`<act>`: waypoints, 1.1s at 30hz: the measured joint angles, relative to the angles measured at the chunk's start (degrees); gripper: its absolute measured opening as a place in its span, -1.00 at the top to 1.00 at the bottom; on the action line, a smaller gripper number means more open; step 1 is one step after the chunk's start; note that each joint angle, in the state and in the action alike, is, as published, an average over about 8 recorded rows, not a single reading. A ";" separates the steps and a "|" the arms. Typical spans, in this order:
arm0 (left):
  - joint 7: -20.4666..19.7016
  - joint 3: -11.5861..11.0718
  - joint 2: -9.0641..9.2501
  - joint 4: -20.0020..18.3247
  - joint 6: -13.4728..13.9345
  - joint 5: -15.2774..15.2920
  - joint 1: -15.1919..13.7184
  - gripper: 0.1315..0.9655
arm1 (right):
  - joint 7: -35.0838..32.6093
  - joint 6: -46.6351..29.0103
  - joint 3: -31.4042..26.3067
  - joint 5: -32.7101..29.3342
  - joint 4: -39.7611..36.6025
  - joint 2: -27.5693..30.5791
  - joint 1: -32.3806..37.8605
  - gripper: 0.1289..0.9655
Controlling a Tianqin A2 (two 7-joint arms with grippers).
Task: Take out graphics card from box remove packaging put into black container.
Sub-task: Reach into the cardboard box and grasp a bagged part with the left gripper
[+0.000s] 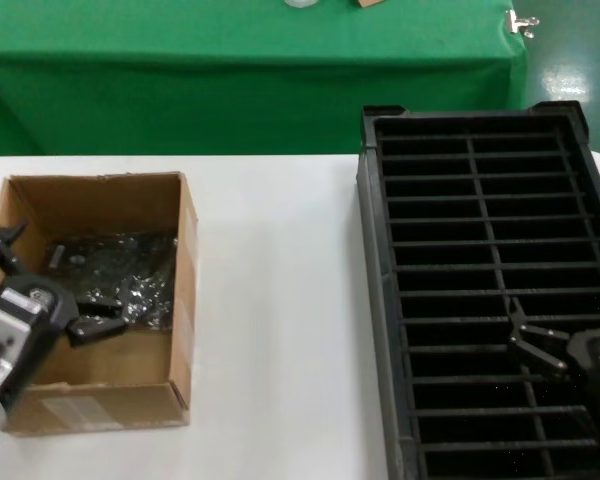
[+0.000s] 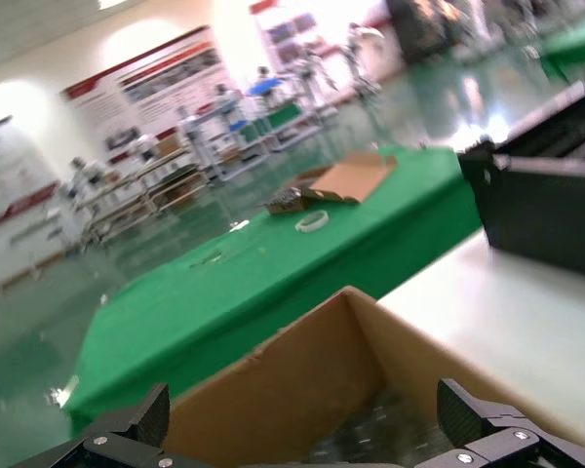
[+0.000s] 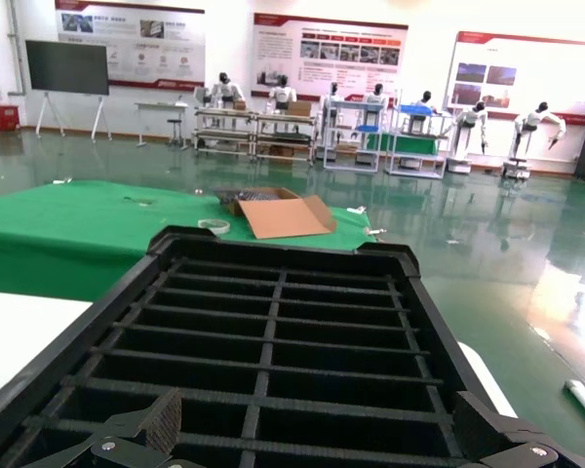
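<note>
The left gripper [image 1: 42, 284] hangs over the near left part of the box [image 1: 185, 290]. Its two black fingers [image 1: 4, 240] are spread wide apart and hold nothing. One finger points to the far left wall of the box. The other finger sits just above the near edge of the packaging [image 1: 120, 272], and it is hard to tell if it touches.

The packaging is a shiny grey crinkly bag lying flat on the floor of the box, toward the far side. A dark flat shape shows through it, likely the graphics card, still inside the bag.

The box sits on the left side of the white table [image 1: 280, 300]. The black container [image 1: 375, 300] sits well apart on the right.

The right gripper [image 1: 533, 337] waits over the near slots of the black container, fingers spread open and empty. Behind the white table is a green table [image 1: 230, 60]
</note>
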 joint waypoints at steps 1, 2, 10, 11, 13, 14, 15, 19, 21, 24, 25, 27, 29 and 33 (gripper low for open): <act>-0.54 0.22 -0.83 1.00 1.20 2.20 -1.38 -1.00 | 0.00 0.00 0.00 0.00 0.00 0.00 0.00 -1.00; -1.12 0.47 -1.61 2.15 2.57 4.65 -2.94 -1.00 | 0.00 0.00 0.00 0.00 0.00 0.00 0.00 -1.00; -1.33 5.57 -4.88 14.03 14.77 21.70 -16.74 -1.00 | 0.00 0.00 0.00 0.00 0.00 0.00 0.00 -1.00; -0.30 6.73 -4.90 15.99 16.09 22.76 -18.57 -1.00 | 0.00 0.00 0.00 0.00 0.00 0.00 0.00 -1.00; 2.44 9.11 -4.70 20.04 18.36 23.95 -22.02 -1.00 | 0.00 0.00 0.00 0.00 0.00 0.00 0.00 -1.00; 4.11 10.28 -4.47 22.10 19.30 24.18 -23.64 -1.00 | 0.00 0.00 0.00 0.00 0.00 0.00 0.00 -1.00; 5.83 11.38 -4.20 24.11 20.12 24.27 -25.14 -1.00 | 0.00 0.00 0.00 0.00 0.00 0.00 0.00 -1.00; 12.41 14.94 -2.92 30.94 22.44 23.84 -29.74 -1.00 | 0.00 0.00 0.00 0.00 0.00 0.00 0.00 -1.00; 15.10 16.26 -2.27 33.66 23.04 23.58 -31.37 -1.00 | 0.00 0.00 0.00 0.00 0.00 0.00 0.00 -1.00; 18.76 17.69 -1.12 37.54 22.73 23.24 -33.42 -1.00 | 0.00 0.00 0.00 0.00 0.00 0.00 0.00 -1.00; 20.08 18.03 -0.67 38.90 22.28 23.04 -34.05 -1.00 | 0.00 0.00 0.00 0.00 0.00 0.00 0.00 -1.00; 22.98 18.53 0.33 41.68 21.03 22.39 -35.22 -1.00 | 0.01 0.00 0.00 0.00 0.00 0.00 0.00 -1.00; 26.43 18.74 1.47 44.59 19.38 21.27 -36.32 -1.00 | 0.01 0.00 0.00 0.00 0.00 0.00 0.00 -1.00; 34.20 18.31 3.77 49.67 16.12 17.87 -37.91 -1.00 | 0.01 0.00 0.00 0.00 0.00 0.00 0.00 -1.00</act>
